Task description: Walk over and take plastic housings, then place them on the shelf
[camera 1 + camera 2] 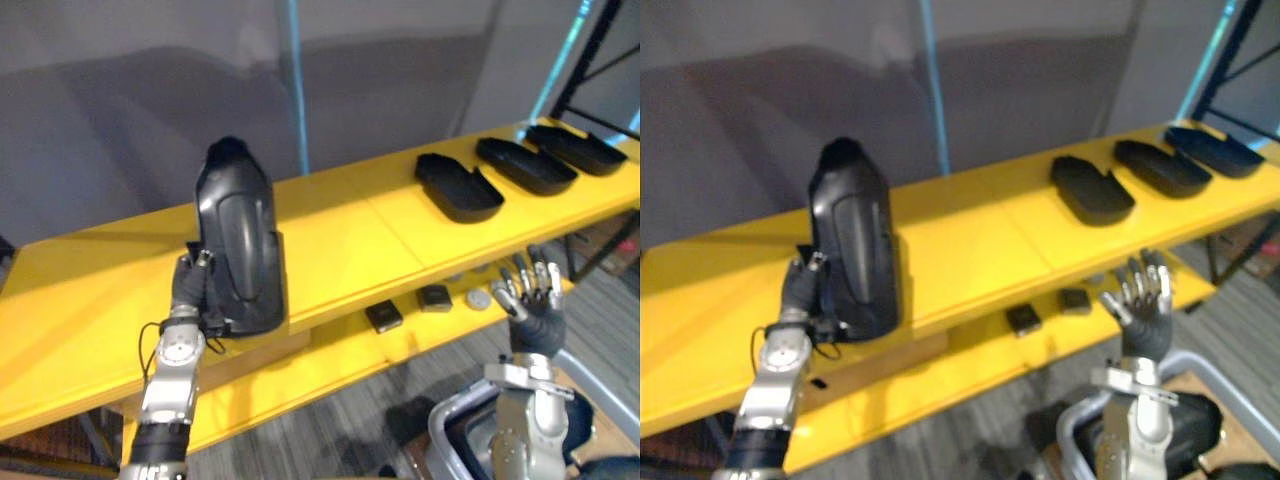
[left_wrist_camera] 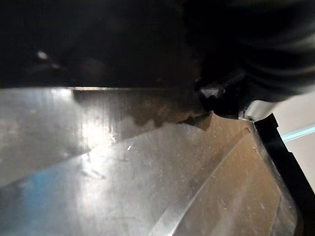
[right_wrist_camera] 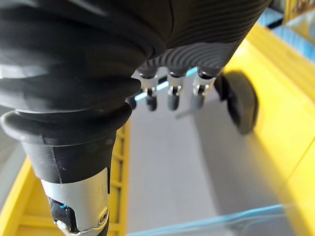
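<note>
We count four: one housing [image 1: 240, 235] upright, gripped by our left hand [image 1: 190, 290] at the shelf [image 1: 340, 230] edge, and three housings [image 1: 458, 187] flat farther right. Right hand [image 1: 530, 295] open, fingers spread, by two boxes [image 1: 384, 316] lower down.

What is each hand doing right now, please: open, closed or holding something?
Left hand: closed on the black plastic housing, held upright over the yellow shelf.
Right hand: open, fingers straight, holding nothing.

Silver-grey arms [image 1: 172, 365]; dark ribbed covers [image 3: 74, 49] on wrists; silver fingers [image 3: 170, 91] with dark tips.
</note>
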### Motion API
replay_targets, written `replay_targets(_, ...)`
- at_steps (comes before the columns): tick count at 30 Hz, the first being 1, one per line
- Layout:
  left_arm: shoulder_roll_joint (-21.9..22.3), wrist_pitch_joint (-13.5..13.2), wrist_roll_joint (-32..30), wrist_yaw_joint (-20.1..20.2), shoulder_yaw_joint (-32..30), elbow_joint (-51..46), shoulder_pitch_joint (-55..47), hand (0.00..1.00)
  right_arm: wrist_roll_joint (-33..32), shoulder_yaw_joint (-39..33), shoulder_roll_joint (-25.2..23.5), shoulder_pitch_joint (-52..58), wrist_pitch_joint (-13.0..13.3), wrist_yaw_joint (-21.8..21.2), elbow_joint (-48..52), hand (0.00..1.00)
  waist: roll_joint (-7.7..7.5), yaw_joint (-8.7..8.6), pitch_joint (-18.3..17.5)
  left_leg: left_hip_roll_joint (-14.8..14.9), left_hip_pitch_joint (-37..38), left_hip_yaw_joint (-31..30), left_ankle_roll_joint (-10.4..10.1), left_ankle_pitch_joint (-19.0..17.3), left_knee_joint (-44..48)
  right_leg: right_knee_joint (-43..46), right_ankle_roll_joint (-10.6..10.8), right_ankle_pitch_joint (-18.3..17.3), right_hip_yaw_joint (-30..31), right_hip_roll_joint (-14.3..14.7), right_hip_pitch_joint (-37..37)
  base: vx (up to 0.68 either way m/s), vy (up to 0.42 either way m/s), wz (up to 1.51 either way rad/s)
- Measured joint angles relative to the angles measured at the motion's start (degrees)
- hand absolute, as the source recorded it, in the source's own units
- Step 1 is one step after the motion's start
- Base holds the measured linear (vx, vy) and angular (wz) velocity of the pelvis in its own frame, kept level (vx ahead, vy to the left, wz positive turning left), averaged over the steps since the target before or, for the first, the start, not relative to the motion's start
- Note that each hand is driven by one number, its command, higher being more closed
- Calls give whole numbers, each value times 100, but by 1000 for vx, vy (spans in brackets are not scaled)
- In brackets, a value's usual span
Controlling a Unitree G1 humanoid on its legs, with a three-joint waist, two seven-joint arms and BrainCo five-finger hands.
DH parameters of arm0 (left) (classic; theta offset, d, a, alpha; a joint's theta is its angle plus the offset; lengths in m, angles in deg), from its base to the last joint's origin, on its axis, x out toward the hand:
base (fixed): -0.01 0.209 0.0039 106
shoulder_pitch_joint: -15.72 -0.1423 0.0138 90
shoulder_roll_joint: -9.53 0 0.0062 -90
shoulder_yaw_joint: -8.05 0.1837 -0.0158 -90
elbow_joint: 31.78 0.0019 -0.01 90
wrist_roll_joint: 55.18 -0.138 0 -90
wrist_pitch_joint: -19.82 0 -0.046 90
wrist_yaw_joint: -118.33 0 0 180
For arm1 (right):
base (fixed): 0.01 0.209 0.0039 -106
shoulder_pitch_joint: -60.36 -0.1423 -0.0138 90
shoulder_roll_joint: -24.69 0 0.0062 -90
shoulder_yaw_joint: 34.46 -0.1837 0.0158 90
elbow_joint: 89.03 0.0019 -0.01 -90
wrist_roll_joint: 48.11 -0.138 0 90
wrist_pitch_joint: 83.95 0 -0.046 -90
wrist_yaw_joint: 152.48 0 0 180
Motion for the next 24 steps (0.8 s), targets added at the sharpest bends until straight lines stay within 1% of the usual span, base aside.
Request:
replay_targets(1,-4,22,0,-61,-9,140,110,100,2,1,59,-4,-22,-54,0,0,40,-10,27,-4,-9,39,1,0,0,33,2,-3,35,2,-41,-58,20,-30)
replay_targets(3,-38,201,10,-205,-64,602,566,100,11,-1,288,-15,-39,-210,0,0,175,-129,122,-47,-127,79,33,22,6,203,22,-60,92,-25,-270,-52,17,-13)
replay_targets(4,-39,231,11,-247,-125,709,695,100,7,-1,353,-30,-41,-226,0,0,205,-170,150,-62,-167,114,50,35,5,270,29,-72,139,-26,-372,-54,13,-18)
replay_targets(5,-93,303,51,-366,-221,946,975,100,3,-8,483,-69,-51,-244,0,0,272,-231,237,-89,-233,158,87,71,2,372,39,-85,199,-38,-526,-58,2,-17)
replay_targets(6,-256,427,272,-408,-230,1153,1251,100,2,-33,592,-78,-87,-263,0,0,315,-284,319,-104,-305,172,105,106,1,466,44,-100,240,-48,-663,-56,-4,-18)
replay_targets(7,-350,488,423,-425,-236,1230,1381,100,0,-57,632,-78,-111,-277,-1,0,324,-301,360,-121,-335,207,117,138,-9,517,47,-103,304,-44,-750,-56,3,-19)
replay_targets(9,-620,682,914,-477,-424,1425,1759,100,-103,-84,752,-82,-116,-309,1,0,319,-438,546,-182,-402,330,179,271,-28,623,44,-104,374,-56,-900,-48,-3,-14)
replay_targets(10,-657,713,968,-486,-490,1474,1818,100,-103,-83,772,-81,-117,-312,2,0,318,-473,581,-182,-398,343,170,288,-32,623,44,-104,383,-52,-905,-36,-25,-6)
replay_targets(11,-695,797,1092,-503,-694,1586,1938,100,-106,-83,806,-81,-127,-324,10,0,323,-540,642,-180,-397,389,183,328,-34,624,41,-102,412,-41,-920,-29,-22,-15)
replay_targets(12,-748,887,1163,-523,-815,1721,2037,100,-107,-79,817,-75,-150,-327,41,0,315,-562,689,-193,-396,485,229,376,-34,621,31,-94,473,-35,-950,-28,-27,-19)
replay_targets(14,-874,930,1358,-534,-857,1959,2183,100,-111,-59,857,-37,-163,-328,129,0,330,-593,759,-190,-442,504,207,400,-33,622,15,-82,505,-40,-1015,-35,-33,-10)
replay_targets(16,-1037,1079,1590,-532,-878,2336,2437,100,-117,45,983,-21,-227,-327,129,0,265,-684,838,-202,-612,531,227,477,-9,620,-28,-59,515,-51,-1174,-57,-30,0)
replay_targets(18,-1127,1182,1600,-527,-947,2526,2532,100,-122,116,996,-42,-228,-323,140,0,197,-695,998,-186,-614,651,222,482,2,621,-43,-23,577,-42,-1207,-59,-11,-13)
replay_targets(19,-1126,1280,1724,-508,-1094,2597,2554,100,-123,190,1046,-38,-228,-316,153,0,161,-714,1106,-189,-628,661,222,482,23,621,-45,-6,614,-41,-1230,-67,-7,-13)
replay_targets(20,-1127,1330,1768,-494,-1141,2630,2554,100,-126,227,1076,-26,-228,-313,167,0,155,-721,1142,-194,-652,687,222,482,33,621,-48,3,624,-46,-1258,-59,0,-7)
replay_targets(22,-1171,1352,1772,-466,-1248,2639,2626,100,-159,302,1136,26,-254,-298,267,0,161,-713,1168,-201,-809,745,222,482,50,622,-32,47,635,-62,-1416,-43,4,-1)
replay_targets(24,-1360,1383,1985,-378,-1374,2824,2829,100,-221,413,1157,19,-265,-241,370,0,114,-725,1328,-193,-824,758,222,482,66,618,-31,78,635,-63,-1429,-48,-7,1)
